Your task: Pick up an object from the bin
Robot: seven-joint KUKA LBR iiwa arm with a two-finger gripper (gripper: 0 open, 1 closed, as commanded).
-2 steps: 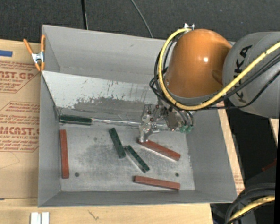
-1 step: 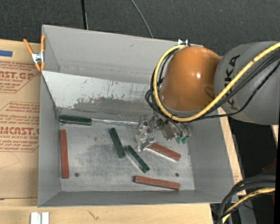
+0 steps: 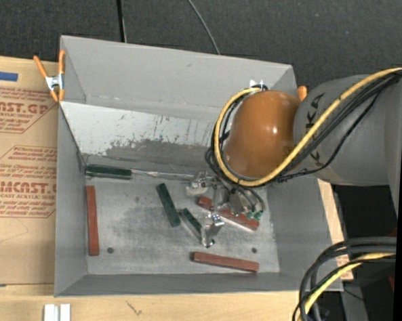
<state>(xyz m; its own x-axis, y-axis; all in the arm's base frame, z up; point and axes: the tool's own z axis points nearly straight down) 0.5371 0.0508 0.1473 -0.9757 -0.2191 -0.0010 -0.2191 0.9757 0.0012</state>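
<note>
My gripper [image 3: 211,230] hangs low over the right middle of the bin floor, below the orange wrist cover. Its metal tip stands just right of a short dark green stick [image 3: 191,221]. A red-brown bar [image 3: 240,221] lies tilted just right of the tip, partly hidden by the wrist. A longer dark green stick [image 3: 168,204] lies slanted a little further left. I see nothing held in the gripper.
A red-brown bar [image 3: 225,262] lies along the front wall. Another red-brown bar [image 3: 92,220] lies lengthwise along the left wall. A dark green bar [image 3: 108,172] rests at the back left, at the foot of the sloping back wall. The arm covers the bin's right side.
</note>
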